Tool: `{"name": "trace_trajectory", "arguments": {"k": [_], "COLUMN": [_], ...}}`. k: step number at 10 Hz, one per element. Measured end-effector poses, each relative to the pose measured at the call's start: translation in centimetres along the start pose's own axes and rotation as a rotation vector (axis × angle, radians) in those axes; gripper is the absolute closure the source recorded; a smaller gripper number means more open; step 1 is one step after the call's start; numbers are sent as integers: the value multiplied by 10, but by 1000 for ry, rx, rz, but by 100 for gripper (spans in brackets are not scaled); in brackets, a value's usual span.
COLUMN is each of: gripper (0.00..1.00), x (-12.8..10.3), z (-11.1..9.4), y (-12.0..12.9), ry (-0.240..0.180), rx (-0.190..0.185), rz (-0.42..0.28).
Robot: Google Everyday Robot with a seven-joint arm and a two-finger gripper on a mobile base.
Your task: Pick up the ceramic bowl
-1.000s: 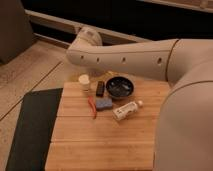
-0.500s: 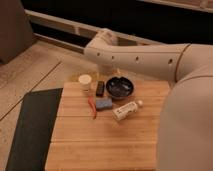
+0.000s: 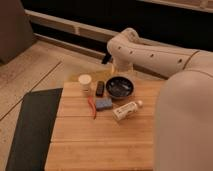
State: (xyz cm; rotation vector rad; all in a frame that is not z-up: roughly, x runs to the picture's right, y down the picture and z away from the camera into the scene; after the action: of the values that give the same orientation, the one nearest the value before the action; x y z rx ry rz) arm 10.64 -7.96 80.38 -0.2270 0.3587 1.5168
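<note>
- One view, looking down on a wooden bench [image 3: 100, 145]; six items logged on it.
- Item, task: bowl [image 3: 120, 87], dark, glossy and shallow. It sits upright at the far edge of the bench, right of centre, and nothing holds it.
- Item: cream cup [image 3: 85, 82], far left of the row, well apart from the bowl.
- Item: small black block [image 3: 100, 88], between cup and bowl, just beside the bowl's left rim.
- Item: blue pad [image 3: 104, 103], near the bowl's front left, with a thin red strip [image 3: 92, 106] along its left side.
- Item: white bottle [image 3: 126, 110], lying on its side just in front of the bowl.
- Item: dark mat [image 3: 32, 125], left of the bench.
- Claw [image 3: 119, 69]: at the end of the white arm [image 3: 150, 55], just behind and above the bowl's far rim. Cannot tell whether it is open or closed; it grips nothing that shows.
- Step in hand, as judged: the approach to the bowl.
- Handling note: come down on the far rim, where the bench is free. Keep away from the block on the left and the bottle in front. Take the wall of the bowl squarely, since the glaze may slip, then lift straight up.
- Change against the earlier frames: the arm's bend has swung from above the cup rightward to behind the bowl. All bench items are unmoved.
</note>
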Motion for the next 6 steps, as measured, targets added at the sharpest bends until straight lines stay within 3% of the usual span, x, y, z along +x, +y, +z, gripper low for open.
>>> {"name": "trace_trajectory", "arguments": {"k": [3, 6], "gripper": [35, 35], "x": [-11, -7], "z": [29, 53], "y": [-35, -73], "ry": [44, 80], "rx": [13, 25], "rz": [15, 90]}}
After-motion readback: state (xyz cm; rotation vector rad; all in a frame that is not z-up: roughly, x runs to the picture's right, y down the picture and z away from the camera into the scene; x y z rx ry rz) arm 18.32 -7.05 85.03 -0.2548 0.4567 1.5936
